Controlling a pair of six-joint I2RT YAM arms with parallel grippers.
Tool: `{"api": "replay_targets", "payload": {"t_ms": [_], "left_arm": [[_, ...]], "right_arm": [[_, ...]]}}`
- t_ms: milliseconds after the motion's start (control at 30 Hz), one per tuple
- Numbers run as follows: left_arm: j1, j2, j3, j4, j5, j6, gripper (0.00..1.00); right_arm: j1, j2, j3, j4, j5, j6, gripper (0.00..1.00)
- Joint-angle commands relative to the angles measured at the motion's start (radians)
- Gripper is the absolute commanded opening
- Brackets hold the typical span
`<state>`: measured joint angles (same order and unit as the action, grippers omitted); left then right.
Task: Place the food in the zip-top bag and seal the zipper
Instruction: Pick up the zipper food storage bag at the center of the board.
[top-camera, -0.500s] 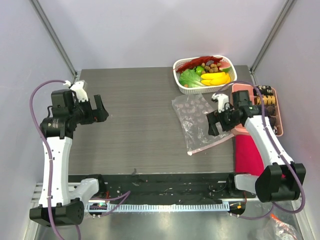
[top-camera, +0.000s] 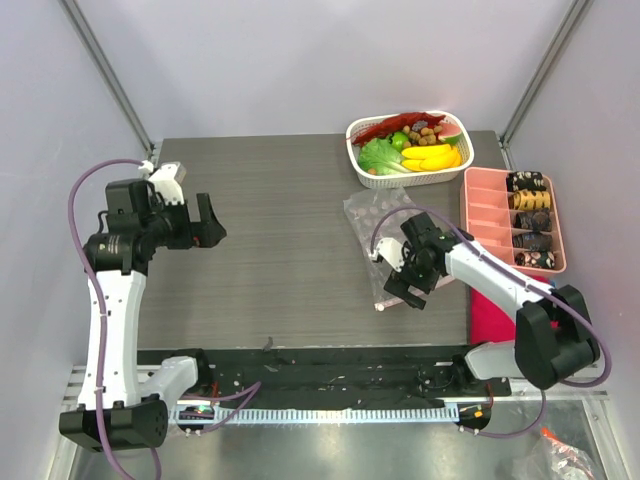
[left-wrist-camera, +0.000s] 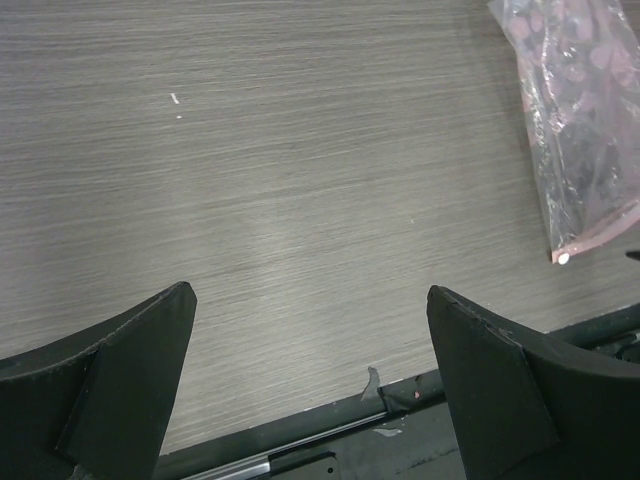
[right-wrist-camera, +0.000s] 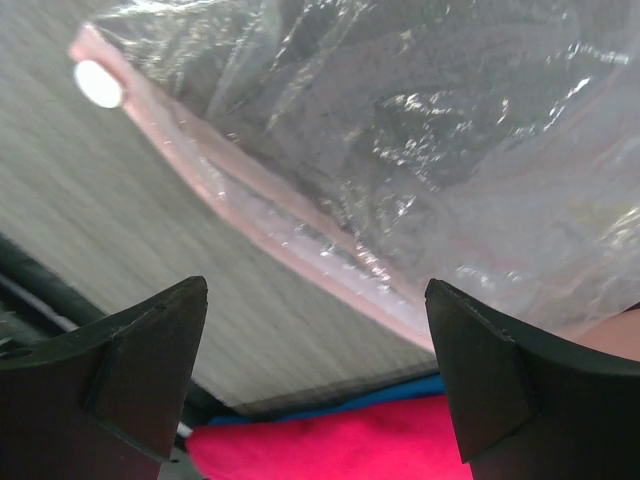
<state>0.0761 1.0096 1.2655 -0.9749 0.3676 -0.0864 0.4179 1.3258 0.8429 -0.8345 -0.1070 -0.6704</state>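
Observation:
The food (top-camera: 415, 140) (red chillies, bananas, green pieces, brown berries) lies in a white lattice basket (top-camera: 366, 178) at the back right. The clear zip-top bag (top-camera: 372, 225) lies flat on the table, its mouth toward the near edge. It also shows in the left wrist view (left-wrist-camera: 585, 120) and the right wrist view (right-wrist-camera: 450, 150). The pinkish zipper (right-wrist-camera: 270, 215) has a white end tab (right-wrist-camera: 98, 84). My right gripper (top-camera: 404, 288) is open and empty, hovering over the bag's mouth edge (right-wrist-camera: 315, 370). My left gripper (top-camera: 205, 228) is open and empty, far left of the bag (left-wrist-camera: 310, 370).
A pink compartment tray (top-camera: 482, 200) with dark brown items stands at the right edge. A red cloth (top-camera: 492, 310) lies below it, also in the right wrist view (right-wrist-camera: 330, 445). A black rail (top-camera: 320, 365) runs along the table's near edge.
My right arm has swung left and nearer, from beside the pink tray to over the bag's mouth edge. My left gripper has shifted slightly right.

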Motion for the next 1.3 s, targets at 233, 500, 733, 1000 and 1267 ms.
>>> {"api": "replay_targets", "payload": {"t_ms": [233, 500, 733, 1000, 1267], "left_arm": [[0.001, 0.030, 0.002, 0.048, 0.091, 0.042, 1.00], [0.001, 0.020, -0.018, 0.036, 0.110, 0.047, 1.00], [0.001, 0.015, -0.054, 0.048, 0.146, 0.031, 1.00], [0.001, -0.052, -0.075, 0.080, 0.156, -0.007, 1.00], [0.001, -0.094, -0.078, 0.188, 0.251, -0.153, 1.00]], "right_arm": [[0.032, -0.045, -0.155, 0.170, 0.161, -0.406, 0.93], [0.058, -0.132, -0.323, 0.440, 0.190, -0.446, 0.73], [0.058, -0.112, -0.265, 0.428, 0.175, -0.387, 0.16], [0.058, -0.162, 0.041, 0.193, -0.069, -0.084, 0.01], [0.059, -0.031, 0.451, 0.129, -0.471, 0.461, 0.01]]}}
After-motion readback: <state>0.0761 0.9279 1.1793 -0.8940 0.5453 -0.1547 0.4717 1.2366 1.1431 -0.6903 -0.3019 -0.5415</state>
